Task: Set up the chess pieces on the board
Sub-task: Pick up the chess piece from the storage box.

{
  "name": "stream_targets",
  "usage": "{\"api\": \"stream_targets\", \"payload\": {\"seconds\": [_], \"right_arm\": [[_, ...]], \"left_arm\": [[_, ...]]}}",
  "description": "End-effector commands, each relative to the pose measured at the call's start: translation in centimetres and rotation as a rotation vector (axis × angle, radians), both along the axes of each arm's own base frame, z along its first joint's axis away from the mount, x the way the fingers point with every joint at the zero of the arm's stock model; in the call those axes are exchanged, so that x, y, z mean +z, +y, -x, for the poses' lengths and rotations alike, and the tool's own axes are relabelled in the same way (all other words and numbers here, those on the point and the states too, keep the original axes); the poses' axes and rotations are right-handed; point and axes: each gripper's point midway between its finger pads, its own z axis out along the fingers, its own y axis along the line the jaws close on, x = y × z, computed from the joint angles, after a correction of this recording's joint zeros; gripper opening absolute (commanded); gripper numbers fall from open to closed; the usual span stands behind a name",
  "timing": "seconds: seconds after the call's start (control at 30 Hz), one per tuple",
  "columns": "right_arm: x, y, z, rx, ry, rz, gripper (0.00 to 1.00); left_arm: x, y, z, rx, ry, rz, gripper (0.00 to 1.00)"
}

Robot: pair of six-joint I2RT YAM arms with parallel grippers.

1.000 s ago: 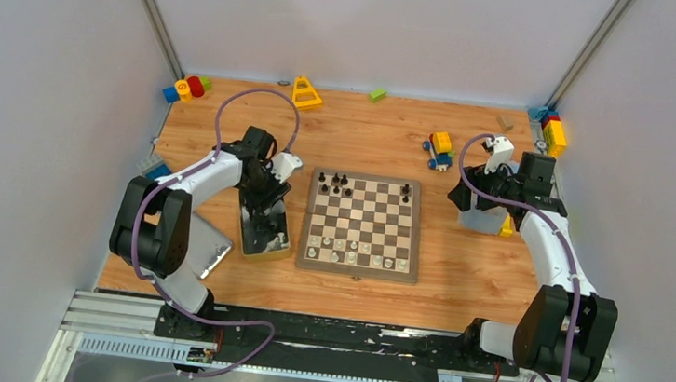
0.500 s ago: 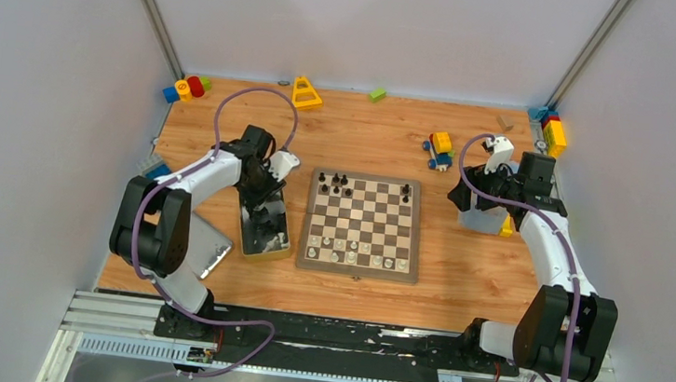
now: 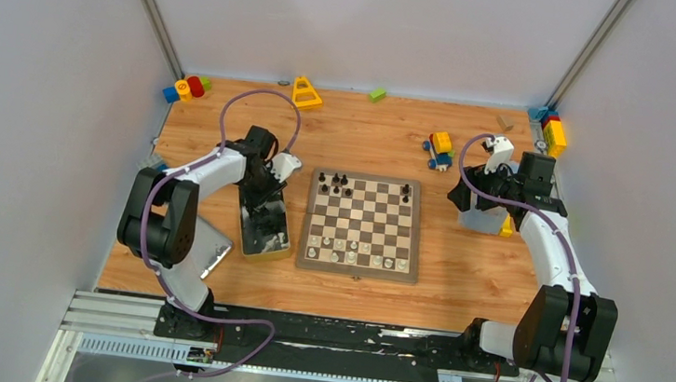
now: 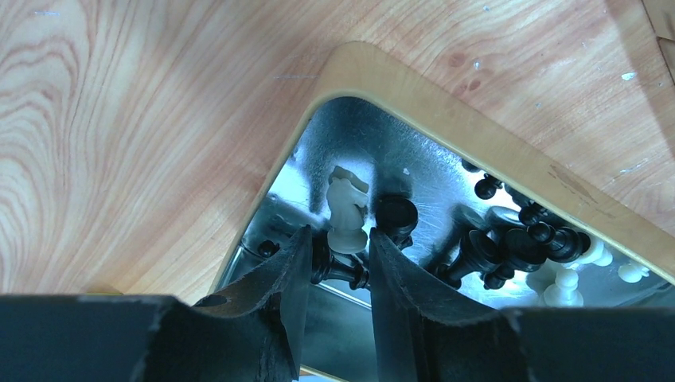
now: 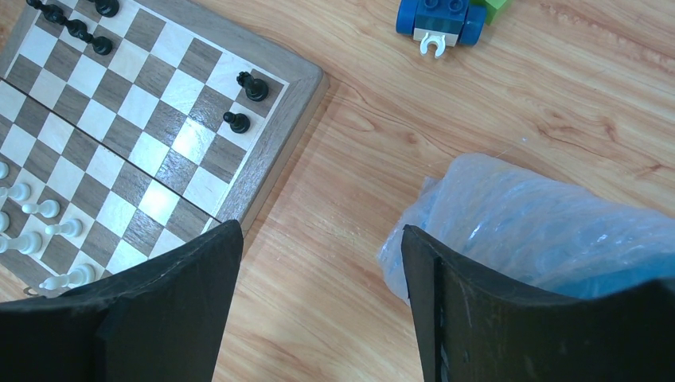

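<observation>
We find the left pincer [image 4: 342,243] lowered into the silver metal tin with a tan rim [image 4: 477,147]. The tin sits on the wooden counter [image 3: 367,138] just left of the dark-and-cream checked wooden board [image 3: 357,270]. Its 2 fingers stand narrowly apart on either side of a small black chess piece [image 4: 333,269]. That piece lies on its side, long axis seemingly running finger to finger; whether they actually pinch it we cannot tell. A pale knight-like piece [image 4: 348,208] lies just beyond the tips, close against the black one. The right pincer [image 5: 318,239] hangs released beside the board's far right corner, well apart from the tin, so the left arm is plainly nearer.
</observation>
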Motion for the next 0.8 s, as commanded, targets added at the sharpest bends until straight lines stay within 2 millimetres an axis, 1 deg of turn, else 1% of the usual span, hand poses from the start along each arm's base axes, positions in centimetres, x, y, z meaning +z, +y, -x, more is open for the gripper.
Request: {"api": "stream_targets", "payload": {"seconds": [0.0, 0.27, 0.4, 0.5, 0.57, 0.6, 0.63, 0.67, 0.7, 0.73, 0.77], "right_arm": [[1.8, -0.1, -1.0, 0.017, -0.058, 0.014, 0.74], [1.8, -0.1, -1.0, 0.017, -0.059, 0.015, 0.75], [1.8, -0.1, -1.0, 0.017, -0.056, 0.013, 0.75], [1.9, 0.0, -1.0, 0.018, -0.059, 0.010, 0.75], [2.2, 0.1, -1.0, 0.020, -0.062, 0.004, 0.75], [2.4, 0.2, -1.0, 0.020, -0.064, -0.003, 0.75], [2.8, 0.4, -0.9, 0.022, -0.070, -0.014, 0.75], [3.3, 0.5, -0.9, 0.025, -0.075, -0.024, 0.75], [3.9, 0.7, -0.8, 0.028, -0.083, -0.035, 0.76], [4.6, 1.0, -0.7, 0.033, -0.096, -0.048, 0.76], [5.3, 1.3, -0.6, 0.044, -0.109, -0.061, 0.76]], "left_arm": [[0.3, 0.0, -1.3, -0.013, -0.040, 0.002, 0.40], [-0.7, -0.1, -0.7, -0.017, -0.006, 0.009, 0.35], [-0.7, 0.0, -0.6, -0.018, -0.010, 0.004, 0.30], [-0.2, -0.1, -0.8, -0.019, -0.024, 0.012, 0.25], [0.6, -0.4, -1.0, -0.024, -0.048, 0.031, 0.22], [1.3, -0.7, -1.2, -0.030, -0.067, 0.048, 0.21], [1.8, -0.8, -1.2, -0.033, -0.079, 0.056, 0.20], [2.8, -1.0, -1.4, -0.037, -0.103, 0.073, 0.19], [3.3, -1.2, -1.4, -0.041, -0.118, 0.083, 0.18], [4.4, -1.4, -1.5, -0.047, -0.148, 0.103, 0.17], [5.0, -1.6, -1.6, -0.051, -0.165, 0.114, 0.16]]}}
